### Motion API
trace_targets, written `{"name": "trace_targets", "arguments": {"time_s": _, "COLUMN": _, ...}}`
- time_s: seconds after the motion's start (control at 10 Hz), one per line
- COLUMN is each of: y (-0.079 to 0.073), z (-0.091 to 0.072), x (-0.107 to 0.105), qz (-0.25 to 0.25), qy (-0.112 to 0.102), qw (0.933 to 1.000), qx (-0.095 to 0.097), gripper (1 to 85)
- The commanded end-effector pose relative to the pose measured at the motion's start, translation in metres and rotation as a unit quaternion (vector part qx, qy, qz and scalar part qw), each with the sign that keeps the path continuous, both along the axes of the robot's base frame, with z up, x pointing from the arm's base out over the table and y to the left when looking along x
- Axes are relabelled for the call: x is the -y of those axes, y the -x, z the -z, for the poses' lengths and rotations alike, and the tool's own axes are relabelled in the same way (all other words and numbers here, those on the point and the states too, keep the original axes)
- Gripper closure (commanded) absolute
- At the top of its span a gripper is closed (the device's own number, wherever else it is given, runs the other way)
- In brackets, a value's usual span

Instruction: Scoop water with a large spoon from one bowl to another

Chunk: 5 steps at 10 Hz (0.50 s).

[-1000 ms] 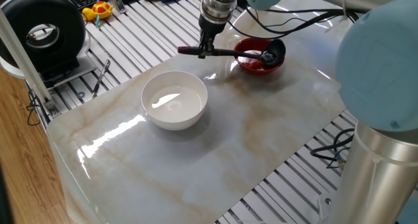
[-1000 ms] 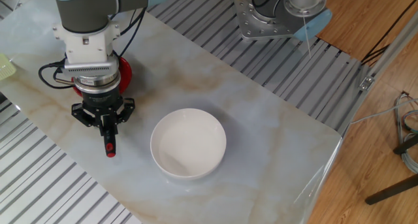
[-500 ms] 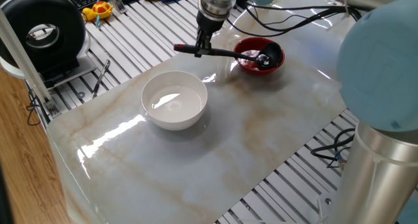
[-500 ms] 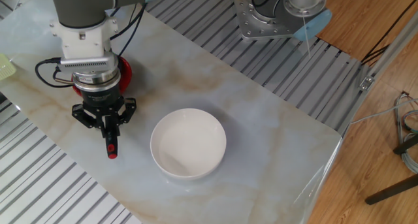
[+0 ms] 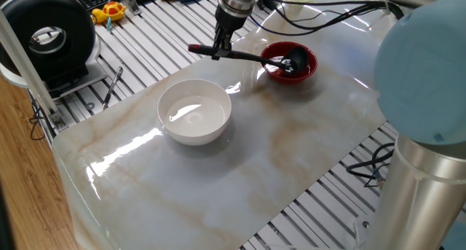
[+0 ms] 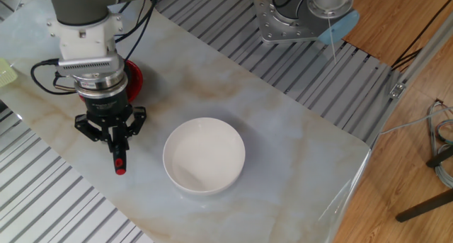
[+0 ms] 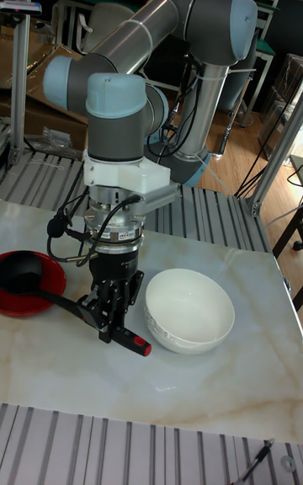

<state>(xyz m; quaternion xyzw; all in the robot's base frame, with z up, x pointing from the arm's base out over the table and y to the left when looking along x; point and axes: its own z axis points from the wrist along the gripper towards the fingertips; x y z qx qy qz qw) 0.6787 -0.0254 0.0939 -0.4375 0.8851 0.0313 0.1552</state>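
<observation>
Overhead, fingers (image 7: pixel 109 317) clamp ladle (image 7: pixel 59 295) (scoop over red bowl (image 7: pixel 21 300)).

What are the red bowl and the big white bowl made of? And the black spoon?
The red bowl is glossy, maybe glazed ceramic or plastic. The white bowl is smooth and shiny with thick walls, probably ceramic or melamine. The spoon looks like matte black plastic with a red tip; the claw holds its handle.
</observation>
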Motion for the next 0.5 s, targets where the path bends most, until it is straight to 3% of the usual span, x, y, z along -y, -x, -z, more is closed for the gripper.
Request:
{"name": "trace_targets", "arguments": {"time_s": 0.0, "y": -0.007, "z": -0.013, "x": -0.004, "qz": -0.004, "qy": -0.016, "qw": 0.9998, "qx": 0.009, "gripper": 84.3}}
{"name": "trace_targets", "arguments": {"time_s": 0.4, "y": -0.007, "z": -0.025, "x": 0.002, "qz": -0.003, "qy": -0.012, "qw": 0.9999, "qx": 0.006, "gripper": 84.3}}
